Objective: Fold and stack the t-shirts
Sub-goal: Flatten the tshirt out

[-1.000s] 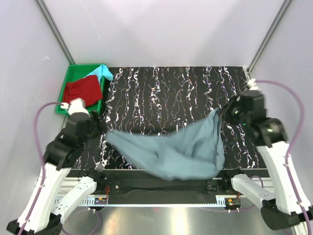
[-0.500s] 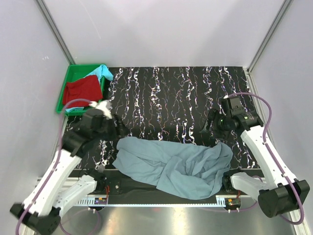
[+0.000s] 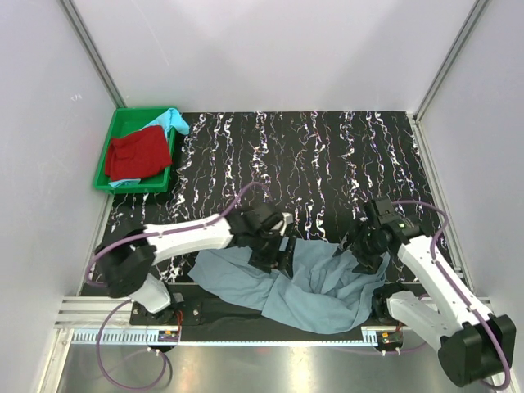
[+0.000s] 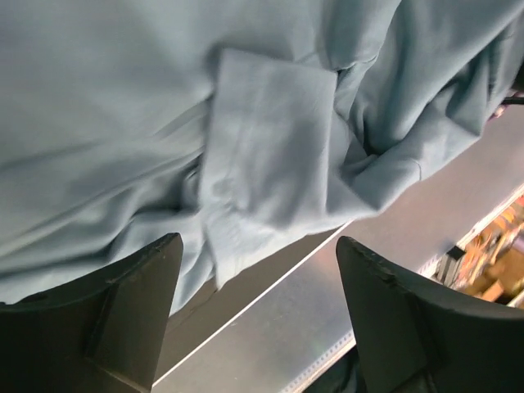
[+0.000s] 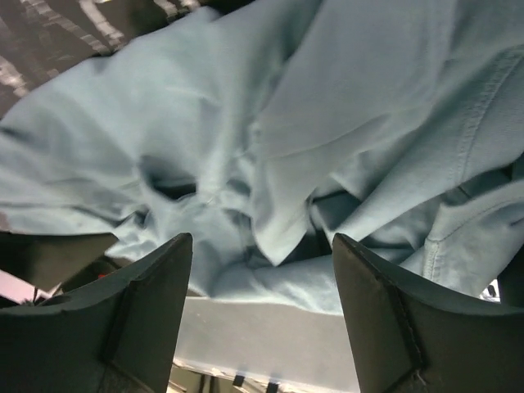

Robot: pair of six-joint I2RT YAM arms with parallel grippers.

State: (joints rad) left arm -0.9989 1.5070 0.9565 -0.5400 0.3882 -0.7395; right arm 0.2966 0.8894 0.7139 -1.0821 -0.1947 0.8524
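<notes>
At ten o'clock, the red shirt (image 3: 137, 153) and turquoise shirt (image 3: 172, 120) are sitting in the tray (image 3: 123, 115). At six, the grey shirt (image 3: 319, 288) is lying crumpled, left claw (image 3: 276, 252) and right claw (image 3: 358, 250) hovering released above. Seemingly flattening it; next, gripping its corners.

The grey-blue t-shirt (image 3: 327, 296) heaps along the table's (image 3: 327, 155) near edge. The green tray (image 3: 131, 121) fills the far left corner. Middle and far right lie open.
</notes>
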